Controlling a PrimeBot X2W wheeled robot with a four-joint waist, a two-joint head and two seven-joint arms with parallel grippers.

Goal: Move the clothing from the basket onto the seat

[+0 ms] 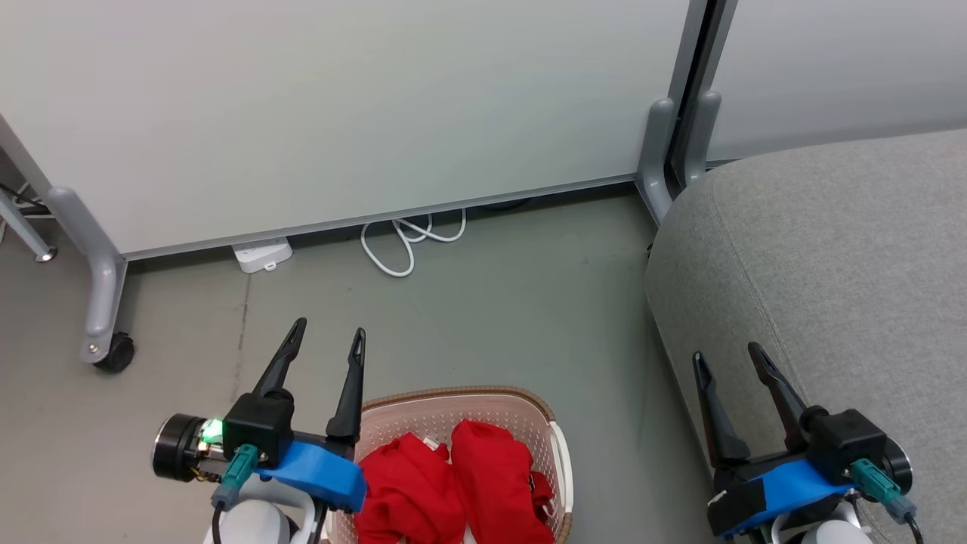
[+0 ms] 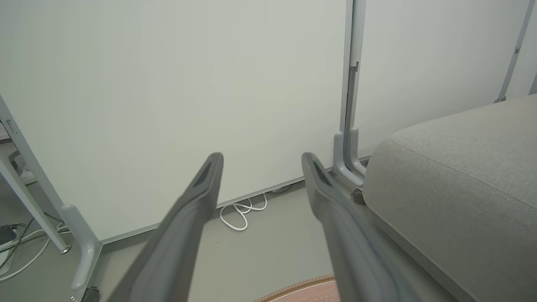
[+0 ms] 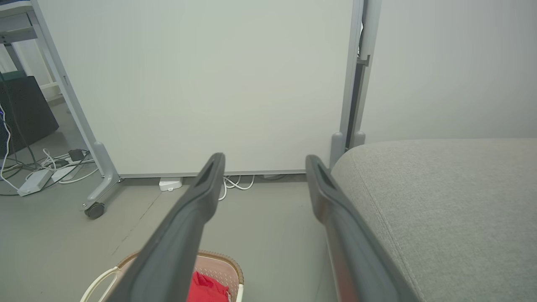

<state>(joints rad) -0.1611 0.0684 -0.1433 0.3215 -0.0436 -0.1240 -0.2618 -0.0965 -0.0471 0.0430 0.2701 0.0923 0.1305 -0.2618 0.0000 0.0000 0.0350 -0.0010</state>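
Okay, looking down from the head cam at the clothing (image 1: 453, 483): bunched up red in two lumps, side by side inside the basket (image 1: 453, 399). Not on the seat (image 1: 831, 264) yet. Got the basket sitting on the grey floor (image 1: 491, 317) at bottom centre, with the seat off to the right and a strip of bare floor between them.

Got the left gripper (image 1: 329, 326) hanging over the basket's left edge, jaws spread wide, pinching nothing, fingertips aimed toward the white partition panel (image 1: 340, 98). Same deal with the right gripper (image 1: 725, 350): spread wide, empty, lined up over the seat's near-left edge. Can't tell whether touching the fabric or not.

Can also spot a loop of white cable (image 1: 408, 242) and a power strip (image 1: 263, 254) lying at the foot of the panel, plus a caster wheel (image 1: 115, 352) under its left leg.

From the right wrist cam, can make out a bit of the red fabric and the brown rim low down beside the left finger. From the left wrist cam, just catching a curve of the rim at the bottom.
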